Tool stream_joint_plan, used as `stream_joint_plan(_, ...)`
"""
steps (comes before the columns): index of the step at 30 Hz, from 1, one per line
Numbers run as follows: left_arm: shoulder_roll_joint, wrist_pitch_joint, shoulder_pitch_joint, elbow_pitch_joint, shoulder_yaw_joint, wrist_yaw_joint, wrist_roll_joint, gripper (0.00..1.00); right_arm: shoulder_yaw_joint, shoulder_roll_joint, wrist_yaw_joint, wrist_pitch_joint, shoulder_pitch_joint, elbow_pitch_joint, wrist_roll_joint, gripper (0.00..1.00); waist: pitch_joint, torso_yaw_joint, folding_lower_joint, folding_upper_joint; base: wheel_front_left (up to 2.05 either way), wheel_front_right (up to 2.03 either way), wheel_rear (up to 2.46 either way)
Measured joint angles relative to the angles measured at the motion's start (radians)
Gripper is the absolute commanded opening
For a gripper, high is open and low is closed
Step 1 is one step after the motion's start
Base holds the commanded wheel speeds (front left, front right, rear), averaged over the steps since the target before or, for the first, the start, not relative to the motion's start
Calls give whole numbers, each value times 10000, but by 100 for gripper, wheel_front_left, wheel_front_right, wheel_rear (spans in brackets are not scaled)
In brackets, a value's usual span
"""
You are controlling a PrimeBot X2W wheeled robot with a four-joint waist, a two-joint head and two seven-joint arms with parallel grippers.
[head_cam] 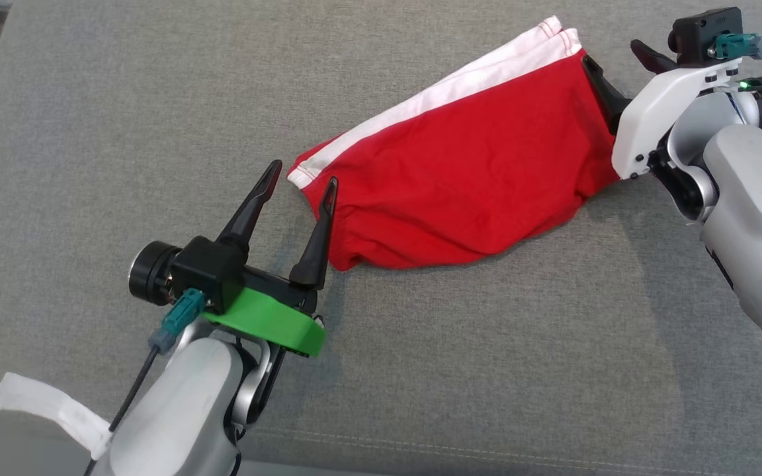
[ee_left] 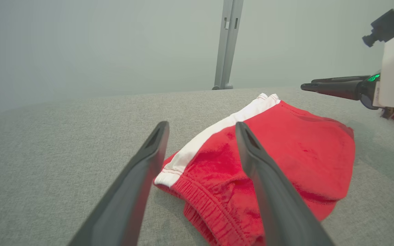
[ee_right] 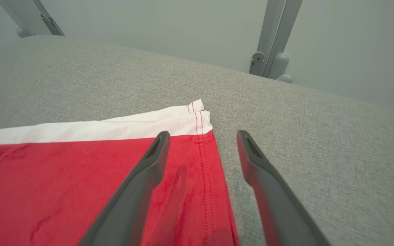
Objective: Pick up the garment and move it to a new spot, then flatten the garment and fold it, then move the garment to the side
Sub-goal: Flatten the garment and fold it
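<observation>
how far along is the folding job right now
Done, apparently: the red shorts lie folded double on the grey cushion, hems stacked. In hand: nothing; left gripper and right gripper sit open at either end. Left: moving them aside, maybe smoothing the bunched waistband first.

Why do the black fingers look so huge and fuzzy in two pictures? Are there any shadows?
Left wrist view: the fingers of the left end effector sit right by the wide lens, so they loom big and soft-edged; the red garment looks sharper. Right wrist view: same with the right end effector. Head view: soft, even light, only faint shadows on the grey cushion.
</observation>
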Motion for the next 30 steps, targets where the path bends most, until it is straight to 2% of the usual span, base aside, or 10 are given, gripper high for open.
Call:
stream_joint_plan(3, 44, -92, 351, -918, 203, 56, 819, 100, -240, 48, 2, 245, -35, 458, -153, 100, 57, 186, 0, 0, 0, 0, 0)
stream_joint_plan(6, -205, -102, 1046, -1509, 640, 35, 1279, 100, -462, 58, 0, 357, -170, 1198, -541, 100, 200, 416, 0, 0, 0, 0, 0)
stream_joint_plan(12, -775, -104, 2039, -1703, 1336, -568, 2036, 100, -853, 481, -2, 573, -287, 2364, -819, 100, 381, 905, 0, 0, 0, 0, 0)
stream_joint_plan(13, -978, -104, 2270, -1684, 1534, -780, 2220, 100, -940, 568, -4, 681, -383, 2610, -811, 100, 384, 1022, 0, 0, 0, 0, 0)
stream_joint_plan(14, -1066, -104, 2380, -1643, 1645, -878, 2280, 100, -961, 625, -10, 736, -382, 2633, -767, 33, 363, 1054, 0, 0, 0, 0, 0)
stream_joint_plan(15, -1152, -104, 2466, -1611, 1764, -961, 2326, 100, -986, 692, -12, 807, -362, 2640, -633, 0, 331, 1070, 0, 0, 0, 0, 0)
stream_joint_plan(21, -1471, -104, 2907, -1584, 2660, -1340, 2568, 100, -1005, 1024, -8, 936, -33, 2201, 38, 0, 80, 852, 0, 0, 0, 0, 0)
stream_joint_plan(26, -1540, -104, 3496, -1584, 3315, -1595, 2732, 100, -1225, 1300, -8, 732, 603, 1277, 938, 0, -264, 322, 0, 0, 0, 0, 0)
stream_joint_plan(30, -1547, -104, 4178, -1630, 3703, -1712, 2861, 100, -1145, 1137, -4, 899, 1431, 431, 1335, 0, -602, -254, 0, 0, 0, 0, 0)
